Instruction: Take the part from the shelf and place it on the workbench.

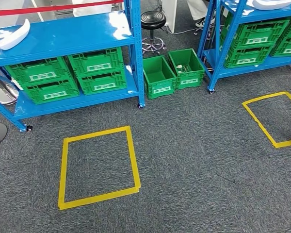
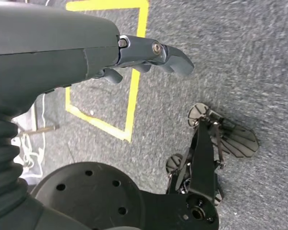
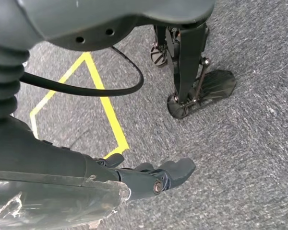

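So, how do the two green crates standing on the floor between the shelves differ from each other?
The left floor crate looks empty, while the right floor crate holds a few small pale items I cannot identify. The left floor crate sits nearer the camera, beside the left shelf; the right floor crate sits farther back, closer to the right shelf. Both are green, open-topped, white-labelled on the front, standing upright side by side on the grey carpet.

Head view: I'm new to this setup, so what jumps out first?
Two blue shelves stand at the left and right, stacked with green crates. A white part lies on the left shelf's top. On the grey carpet before it is a yellow tape square.
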